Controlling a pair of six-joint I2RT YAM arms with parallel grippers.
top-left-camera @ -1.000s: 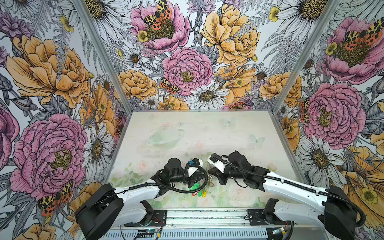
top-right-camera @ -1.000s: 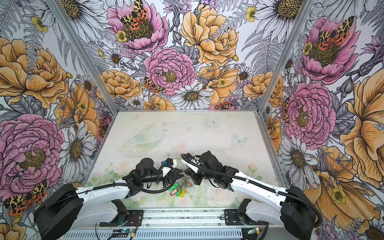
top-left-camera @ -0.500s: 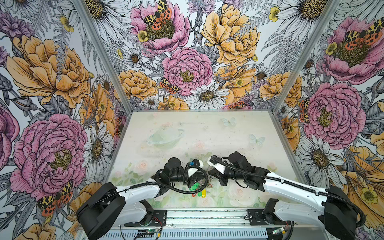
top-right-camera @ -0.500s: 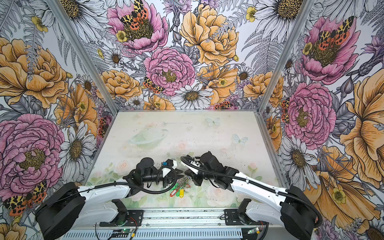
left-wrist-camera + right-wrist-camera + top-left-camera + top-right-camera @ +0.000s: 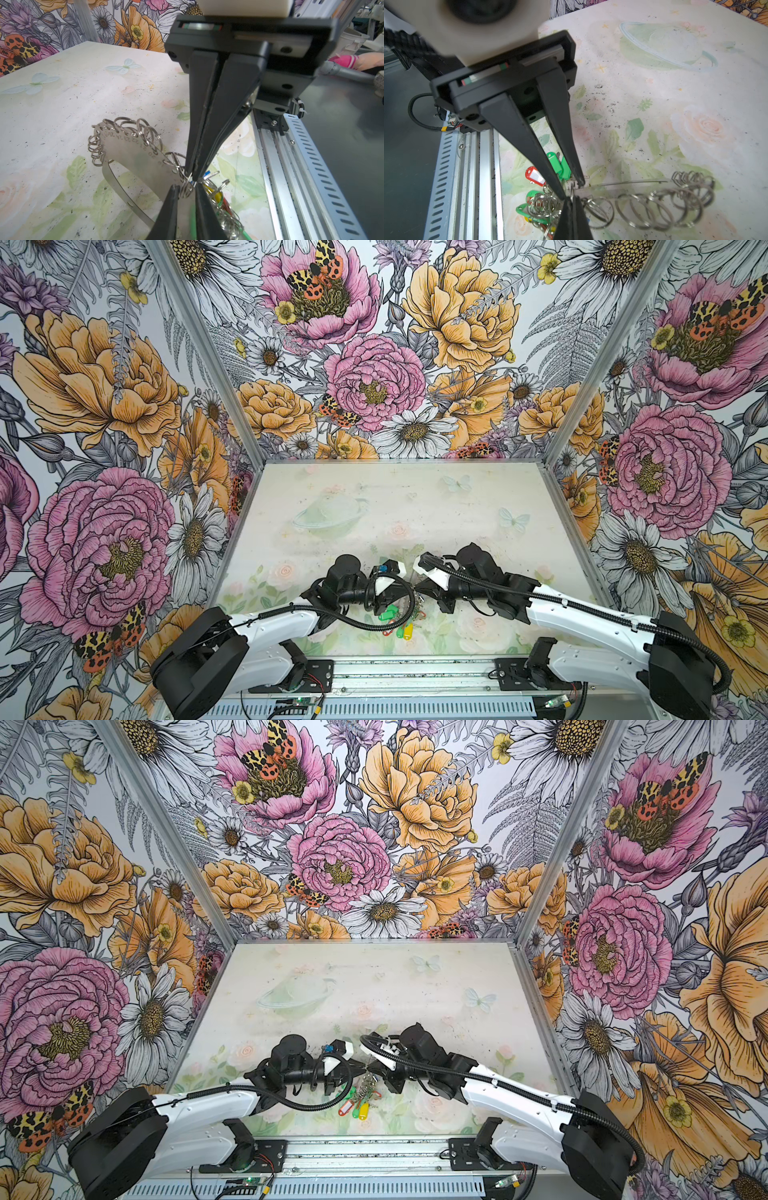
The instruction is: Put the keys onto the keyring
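The keyring, a flat grey oval band edged with wire rings, hangs tilted above the table near the front edge. My left gripper has a small wire ring at the band's near end between its narrow-set fingers. Tip to tip against it, my right gripper is shut on the keys; a silvery key end and a sliver of blue tag show beside its tips. In both top views the left gripper and right gripper meet at front centre.
A bunch of keys with green, red and yellow tags hangs from the keyring just under the grippers. The metal rail runs along the table's front edge. The pale printed table stretches back to the flowered walls.
The left gripper's fingers have drawn closer together round the wire ring. Both arms have stayed almost where they were, tips meeting at front centre.
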